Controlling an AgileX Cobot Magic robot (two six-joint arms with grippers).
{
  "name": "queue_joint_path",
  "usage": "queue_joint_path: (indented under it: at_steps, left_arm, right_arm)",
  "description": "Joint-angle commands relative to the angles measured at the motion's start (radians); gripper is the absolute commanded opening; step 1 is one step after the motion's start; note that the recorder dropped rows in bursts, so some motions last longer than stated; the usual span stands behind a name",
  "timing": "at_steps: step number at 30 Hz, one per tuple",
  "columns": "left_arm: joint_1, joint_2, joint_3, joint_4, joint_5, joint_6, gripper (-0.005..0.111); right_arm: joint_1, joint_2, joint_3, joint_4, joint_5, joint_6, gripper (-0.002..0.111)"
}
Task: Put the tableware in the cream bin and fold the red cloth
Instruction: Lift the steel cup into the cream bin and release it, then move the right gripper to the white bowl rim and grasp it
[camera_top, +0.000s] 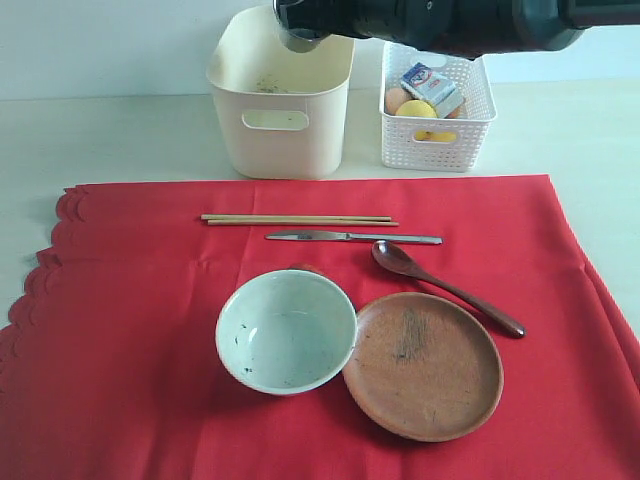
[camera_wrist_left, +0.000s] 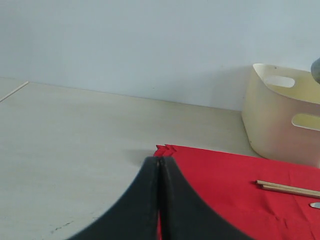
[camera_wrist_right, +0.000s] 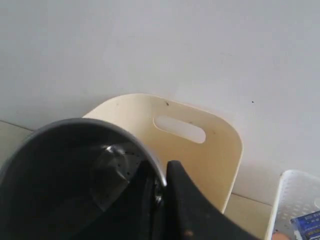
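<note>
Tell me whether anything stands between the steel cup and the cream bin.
Nothing visible does. The right gripper pinches the steel cup by its rim over the cream bin, whose top is open and uncovered. The arm hides part of the opening in the exterior view.
</note>
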Motion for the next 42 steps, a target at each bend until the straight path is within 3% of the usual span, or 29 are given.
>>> queue_joint_path:
  at_steps: [1,11,16,31,42]
  left_arm:
    - [0.002,-0.005,0.003,-0.003,-0.002,0.006,0.0]
    - [0.002,-0.005,0.003,-0.003,-0.002,0.006,0.0]
    - [0.002,-0.005,0.003,-0.003,-0.002,0.006,0.0]
    - [0.002,-0.005,0.003,-0.003,-0.002,0.006,0.0]
    - [0.002,-0.005,0.003,-0.003,-0.002,0.006,0.0]
  right_arm:
    - [-0.007,-0.002,-0.004,-0.005,-0.037,0.001,0.002]
    - [-0.007,-0.002,-0.004,-0.005,-0.034,0.001,0.046]
    - [-0.007,-0.002,-0.004,-0.005,-0.034,0.001,0.059]
    - [-0.007,-0.143,-0.004,-0.008,0.137,-0.062,0.059]
    - [-0.007,-0.254,-0.004,-0.008,0.434,-0.105,0.059]
